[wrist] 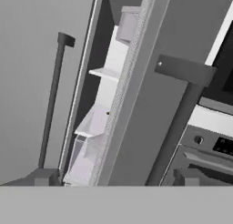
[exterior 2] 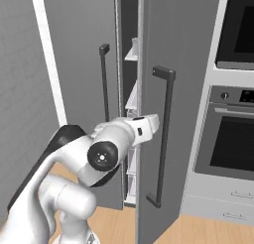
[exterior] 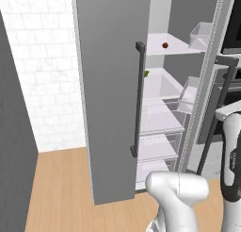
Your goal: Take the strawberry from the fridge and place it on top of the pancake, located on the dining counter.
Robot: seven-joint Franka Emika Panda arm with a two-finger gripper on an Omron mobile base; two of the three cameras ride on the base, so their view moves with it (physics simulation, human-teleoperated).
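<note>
Inside the fridge (exterior: 162,99), on the upper white shelf (exterior: 172,49), the strawberry (exterior: 165,45) is sitting as a small dark red dot near the shelf's middle, with a small green item (exterior: 146,73) lying one shelf lower, close to the left door's edge. The two grey doors are standing differently: the left door (exterior: 110,94) is shut or nearly shut in the left base view, while the right door (exterior 2: 173,114) is angled only partly open, leaving a narrow slot onto the shelves as the right base view is showing it.

The gripper (wrist: 113,184) is hanging with its jaws released and wide, grasping nothing; the two dark finger tips (wrist: 43,177) are framing the slot between the doors in the hand view. The hand (exterior 2: 141,129) is hovering just in front of that gap, roughly level with the middle shelves, beside the right door's dark bar handle (exterior 2: 163,139).

The step in hand is, by my reading, clearing the way in and reaching for the berry. Doing it well is likely calling for the right door to be pushed wider first, since the gap is looking too tight for the forearm. After that the hand is needing to rise, because the strawberry is lying well above and deeper than the jaws, on a higher shelf. Approaching level with that shelf, fingers either side of the berry, and closing gently is probably safest, as so small and round a thing is apt to roll away.
</note>
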